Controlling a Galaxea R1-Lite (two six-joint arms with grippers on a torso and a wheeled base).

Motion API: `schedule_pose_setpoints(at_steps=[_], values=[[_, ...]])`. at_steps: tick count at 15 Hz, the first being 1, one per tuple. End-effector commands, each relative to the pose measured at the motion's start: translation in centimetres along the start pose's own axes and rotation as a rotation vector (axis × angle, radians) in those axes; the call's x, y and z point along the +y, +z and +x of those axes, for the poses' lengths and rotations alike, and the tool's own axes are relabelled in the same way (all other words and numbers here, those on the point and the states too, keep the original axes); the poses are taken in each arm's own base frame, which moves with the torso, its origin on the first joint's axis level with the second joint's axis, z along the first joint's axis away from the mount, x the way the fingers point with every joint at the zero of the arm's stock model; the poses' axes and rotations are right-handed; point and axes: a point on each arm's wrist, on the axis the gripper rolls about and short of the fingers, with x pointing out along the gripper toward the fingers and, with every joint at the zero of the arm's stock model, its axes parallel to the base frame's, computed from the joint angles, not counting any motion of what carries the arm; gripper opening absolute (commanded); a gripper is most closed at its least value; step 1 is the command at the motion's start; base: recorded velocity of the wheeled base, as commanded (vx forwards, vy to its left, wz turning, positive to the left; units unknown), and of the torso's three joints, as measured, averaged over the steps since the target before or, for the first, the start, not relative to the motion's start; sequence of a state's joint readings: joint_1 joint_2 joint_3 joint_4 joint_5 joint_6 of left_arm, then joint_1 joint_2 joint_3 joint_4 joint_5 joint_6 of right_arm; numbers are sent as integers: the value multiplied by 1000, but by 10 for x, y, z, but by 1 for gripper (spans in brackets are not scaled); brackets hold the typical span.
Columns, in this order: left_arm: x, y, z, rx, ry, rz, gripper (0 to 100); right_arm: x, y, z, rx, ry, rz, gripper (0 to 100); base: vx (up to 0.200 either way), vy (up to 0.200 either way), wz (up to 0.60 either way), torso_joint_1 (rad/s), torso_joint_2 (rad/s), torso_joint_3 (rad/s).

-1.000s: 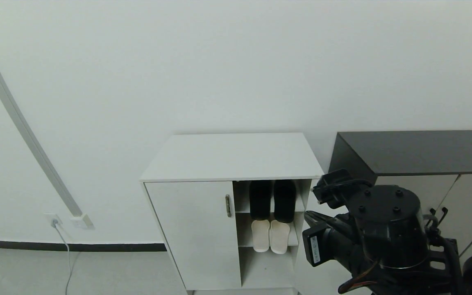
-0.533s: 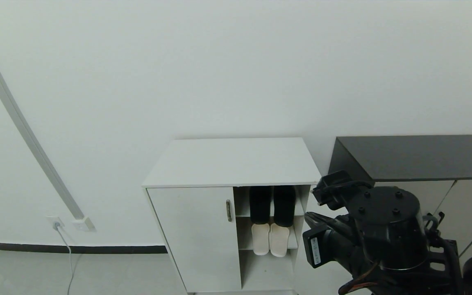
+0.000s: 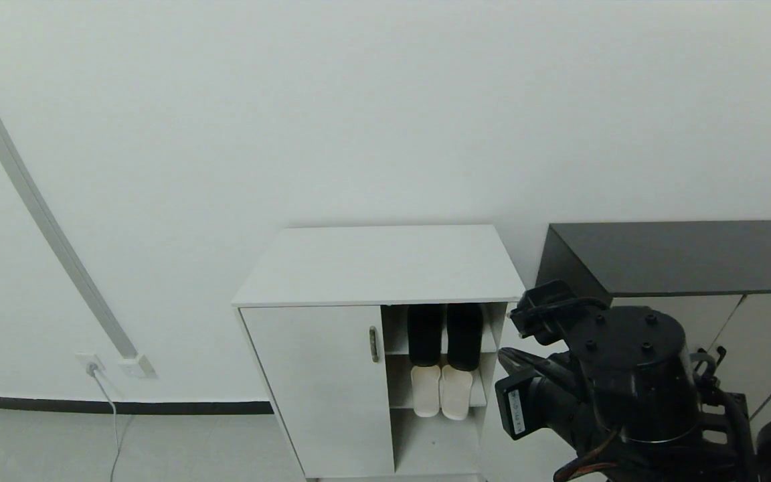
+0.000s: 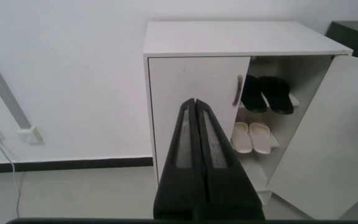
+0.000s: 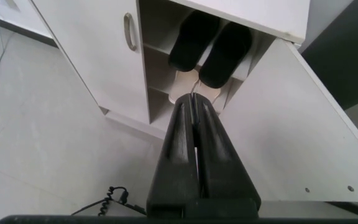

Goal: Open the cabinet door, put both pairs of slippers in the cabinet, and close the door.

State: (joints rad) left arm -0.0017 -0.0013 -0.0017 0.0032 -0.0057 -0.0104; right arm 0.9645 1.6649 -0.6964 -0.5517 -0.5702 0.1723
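Over the last second the whole head view has been slid down a little, and the cabinet (image 3: 379, 264), which stands ahead of the right pincer (image 5: 193, 99), is now seen a tiny bit smaller, so the camera was moved and not the things. Most of that slide was done in the first half of the second, and after that almost nothing was shifted. The right arm (image 3: 633, 375), behind its pincer, is seen only a touch lower than a second ago, less than the cabinet was.
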Motion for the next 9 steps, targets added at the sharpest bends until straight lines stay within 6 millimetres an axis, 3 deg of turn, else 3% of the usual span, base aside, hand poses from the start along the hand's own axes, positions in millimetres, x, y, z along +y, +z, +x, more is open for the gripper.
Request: schedule_pose_setpoints(at_steps=[1,5,9], values=[[0,0,0,1,0,0,0,0,-1,0,3,-1,-6,0,0,0,-600,7,7,2],[0,0,0,1,0,0,0,-3,-2,0,3,-8,-11,0,0,0,-600,7,4,0],[0,0,0,1,0,0,0,-6,-4,3,-18,-19,-32,0,0,0,0,0,0,0]])
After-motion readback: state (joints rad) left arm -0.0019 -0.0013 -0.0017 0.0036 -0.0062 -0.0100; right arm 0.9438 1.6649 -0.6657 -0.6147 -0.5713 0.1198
